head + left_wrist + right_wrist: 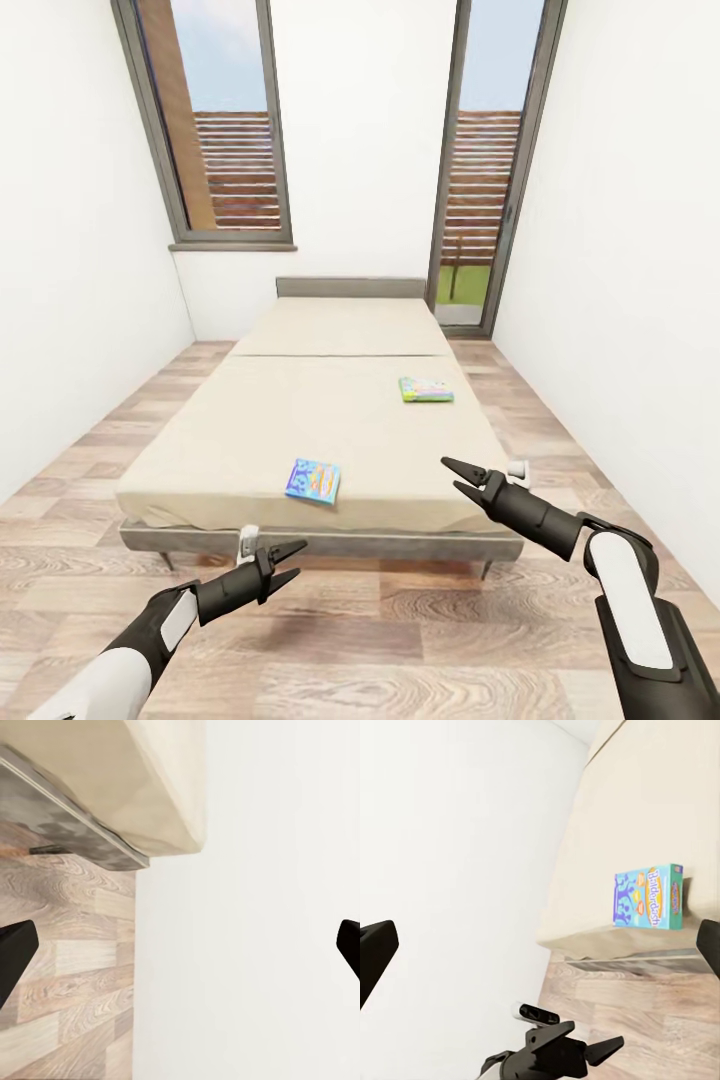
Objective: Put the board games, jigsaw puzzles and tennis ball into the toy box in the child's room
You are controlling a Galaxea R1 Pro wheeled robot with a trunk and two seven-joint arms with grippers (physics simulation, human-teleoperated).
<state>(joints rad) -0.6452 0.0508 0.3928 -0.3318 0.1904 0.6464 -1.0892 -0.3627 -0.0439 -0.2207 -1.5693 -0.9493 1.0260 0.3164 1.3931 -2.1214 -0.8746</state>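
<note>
The bed (330, 420) with its beige mattress stands ahead of me. A blue board game (313, 481) lies near its foot edge, and a green and white board game (426, 389) lies further back on the right. My left gripper (298, 558) hangs open over the floor just before the bed's foot. My right gripper (452, 473) is open above the bed's near right corner, empty. The right wrist view looks at the blue board game (649, 898) and my left gripper (585, 1050). The table, toy box, jigsaw puzzles and tennis ball are out of view.
White walls close in on both sides of the bed, leaving narrow strips of wooden floor (140, 400). A window (215, 120) and a glass door (485, 170) are in the far wall. The left wrist view looks at the bed's corner (150, 802).
</note>
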